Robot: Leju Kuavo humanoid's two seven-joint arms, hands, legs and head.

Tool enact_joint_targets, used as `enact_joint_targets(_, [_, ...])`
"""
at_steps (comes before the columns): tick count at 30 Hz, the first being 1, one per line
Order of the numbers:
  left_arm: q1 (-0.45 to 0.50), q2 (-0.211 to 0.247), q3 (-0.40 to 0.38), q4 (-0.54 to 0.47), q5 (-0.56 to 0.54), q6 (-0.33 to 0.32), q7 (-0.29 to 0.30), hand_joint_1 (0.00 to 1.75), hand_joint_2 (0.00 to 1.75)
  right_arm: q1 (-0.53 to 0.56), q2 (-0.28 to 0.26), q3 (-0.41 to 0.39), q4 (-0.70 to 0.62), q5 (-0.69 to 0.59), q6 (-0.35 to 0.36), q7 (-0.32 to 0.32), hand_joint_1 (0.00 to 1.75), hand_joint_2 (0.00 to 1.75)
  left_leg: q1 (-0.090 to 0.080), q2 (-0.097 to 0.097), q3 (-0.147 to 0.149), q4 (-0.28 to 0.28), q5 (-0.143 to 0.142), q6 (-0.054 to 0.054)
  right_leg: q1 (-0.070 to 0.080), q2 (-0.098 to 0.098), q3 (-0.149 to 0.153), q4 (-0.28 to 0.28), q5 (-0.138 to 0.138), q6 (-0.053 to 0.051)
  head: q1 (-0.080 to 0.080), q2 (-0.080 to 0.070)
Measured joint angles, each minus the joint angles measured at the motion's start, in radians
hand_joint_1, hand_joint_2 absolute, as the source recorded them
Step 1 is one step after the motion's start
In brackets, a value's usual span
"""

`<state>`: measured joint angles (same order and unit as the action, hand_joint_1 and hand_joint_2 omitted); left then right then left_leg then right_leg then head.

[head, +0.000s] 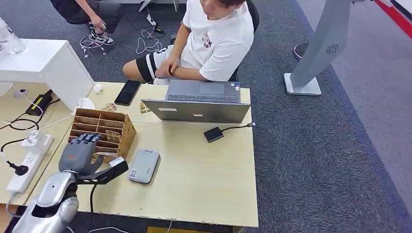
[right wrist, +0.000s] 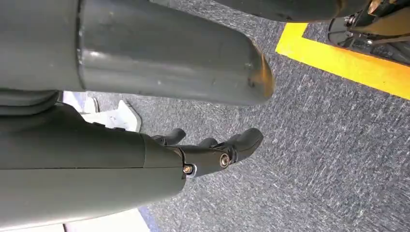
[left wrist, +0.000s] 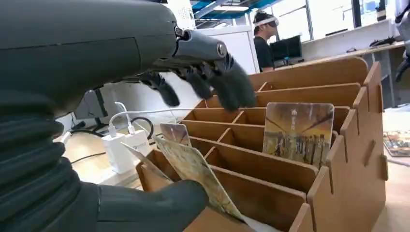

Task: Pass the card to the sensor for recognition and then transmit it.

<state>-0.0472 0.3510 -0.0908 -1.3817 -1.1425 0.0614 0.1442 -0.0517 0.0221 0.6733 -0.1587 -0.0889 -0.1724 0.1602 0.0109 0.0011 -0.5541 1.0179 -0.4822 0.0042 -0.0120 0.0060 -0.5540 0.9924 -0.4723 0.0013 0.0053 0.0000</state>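
My left hand (head: 77, 154) hovers over the near end of a wooden slotted card box (head: 99, 128). In the left wrist view its dark fingers (left wrist: 217, 79) are spread above the box (left wrist: 290, 169) and its thumb (left wrist: 154, 205) lies low at the front. A patterned card (left wrist: 193, 166) leans tilted in the front slot between thumb and fingers, not pinched. Another card (left wrist: 298, 128) stands upright in a slot further back. The grey flat sensor (head: 144, 166) lies on the table just right of the box. My right hand (right wrist: 212, 152) hangs over grey carpet, holding nothing.
A person sits behind an open laptop (head: 201, 102) at the table's far edge. A black phone (head: 128, 91), a small black box on a cable (head: 213, 134) and a white power strip (head: 26, 162) also lie on the table (head: 204, 184).
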Motion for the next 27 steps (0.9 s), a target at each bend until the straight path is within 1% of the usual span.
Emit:
enact_joint_targets(9, [0.008, 0.001, 0.0, 0.002, 0.018, -0.027, 0.009, 1.75, 1.75, 0.0, 0.0, 0.0, 0.0, 0.0, -0.005, 0.002, 0.0, 0.0, 0.0, 0.0, 0.0, 0.0, 0.0, 0.0, 0.0, 0.0, 0.0, 0.0, 0.0, 0.0, 0.0, 0.0])
enact_joint_targets(14, [0.013, -0.008, -0.002, -0.009, 0.019, -0.005, 0.011, 1.75, 1.75, 0.0, 0.0, 0.0, 0.0, -0.005, -0.008, 0.001, 0.0, 0.0, 0.0, 0.0, 0.0, 0.0, 0.0, 0.0, 0.0, 0.0, 0.0, 0.0, 0.0, 0.0, 0.0, 0.0])
enact_joint_targets(17, [0.034, -0.016, -0.015, -0.073, 0.021, 0.011, 0.011, 1.75, 1.75, 0.002, 0.0, 0.0, 0.002, -0.021, -0.011, 0.0, 0.0, 0.0, 0.0, 0.0, 0.0, 0.0, 0.0, 0.0, 0.0, 0.0, 0.0, 0.0, 0.0, 0.0, 0.0, 0.0])
enact_joint_targets(22, [0.056, -0.016, -0.056, -0.226, 0.027, 0.036, 0.01, 1.75, 1.75, 0.003, 0.0, -0.001, 0.003, -0.039, -0.021, -0.002, 0.0, 0.0, 0.0, 0.0, 0.0, 0.0, 0.0, 0.0, 0.0, 0.0, 0.0, 0.0, 0.0, 0.0, 0.0, 0.0])
enact_joint_targets(25, [0.062, -0.008, -0.08, -0.316, 0.027, 0.06, -0.001, 1.75, 1.75, 0.005, 0.0, -0.004, 0.005, -0.047, -0.028, -0.005, 0.0, 0.0, 0.0, 0.0, 0.0, 0.0, 0.0, 0.0, 0.0, 0.0, -0.001, 0.0, 0.0, 0.0, 0.0, 0.0])
enact_joint_targets(27, [0.064, 0.006, -0.1, -0.383, 0.027, 0.081, -0.008, 1.75, 1.75, 0.007, 0.0, -0.007, 0.006, -0.056, -0.029, -0.006, 0.0, 0.0, 0.0, 0.0, -0.001, 0.0, 0.0, 0.0, 0.0, 0.0, 0.0, 0.0, 0.0, 0.0, 0.0, 0.0])
